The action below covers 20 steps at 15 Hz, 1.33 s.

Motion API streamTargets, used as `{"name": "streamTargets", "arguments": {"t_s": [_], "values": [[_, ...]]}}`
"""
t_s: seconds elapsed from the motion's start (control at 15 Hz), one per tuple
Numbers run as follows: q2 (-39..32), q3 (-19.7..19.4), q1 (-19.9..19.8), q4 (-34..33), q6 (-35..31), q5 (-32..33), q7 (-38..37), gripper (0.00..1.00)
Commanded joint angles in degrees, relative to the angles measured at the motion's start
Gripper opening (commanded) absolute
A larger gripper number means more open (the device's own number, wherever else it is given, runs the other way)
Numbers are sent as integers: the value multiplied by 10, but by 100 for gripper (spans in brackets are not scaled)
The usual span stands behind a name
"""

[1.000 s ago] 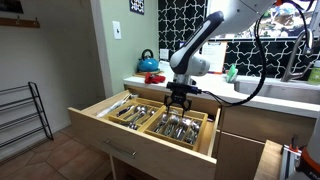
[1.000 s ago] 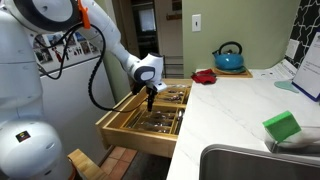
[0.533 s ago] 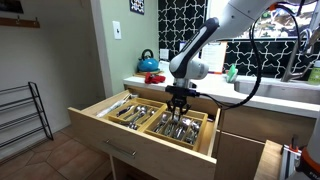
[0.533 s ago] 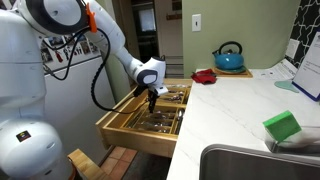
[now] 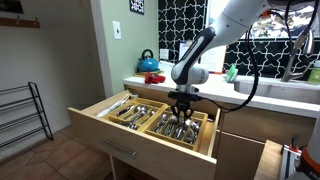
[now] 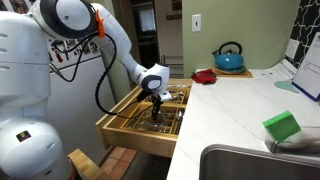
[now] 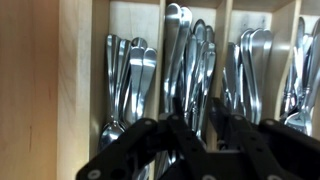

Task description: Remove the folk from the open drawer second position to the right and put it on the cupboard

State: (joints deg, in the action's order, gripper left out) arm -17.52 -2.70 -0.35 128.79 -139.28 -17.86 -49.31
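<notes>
The open wooden drawer (image 5: pixel 130 141) (image 6: pixel 133 129) holds cutlery sorted in compartments. My gripper (image 5: pixel 181 112) (image 6: pixel 156 108) reaches down into a compartment right of the middle. In the wrist view the gripper (image 7: pixel 200 118) has its black fingers (image 7: pixel 183 118) drawn close together around the shiny handles (image 7: pixel 192 62) of that compartment. They appear part open around several handles. The cupboard top (image 6: pixel 240 110) (image 5: pixel 285 98) is a pale counter beside the drawer.
A blue kettle (image 6: pixel 229 57) (image 5: pixel 147 63) and a red object (image 6: pixel 204 75) stand at the back of the counter. A green sponge (image 6: pixel 282 127) lies near the sink (image 6: pixel 250 165). Wooden dividers (image 7: pixel 226 40) separate the cutlery stacks. A wire rack (image 5: pixel 25 115) stands on the floor.
The gripper has sunk lower into the drawer compartment and its fingers have closed in from wide open to a narrow gap around the cutlery.
</notes>
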Motion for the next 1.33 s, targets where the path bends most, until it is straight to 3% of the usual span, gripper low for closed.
{"name": "streamTargets", "arguments": {"t_s": [0.0,0.07,0.47,1.27], "values": [[-22,-17,12,-16,19,32,-32,36],[-27,-18,13,-19,20,37,-38,39],[-50,-13,13,-46,30,34,-36,31],[-91,-19,23,-85,62,46,-51,33]]}}
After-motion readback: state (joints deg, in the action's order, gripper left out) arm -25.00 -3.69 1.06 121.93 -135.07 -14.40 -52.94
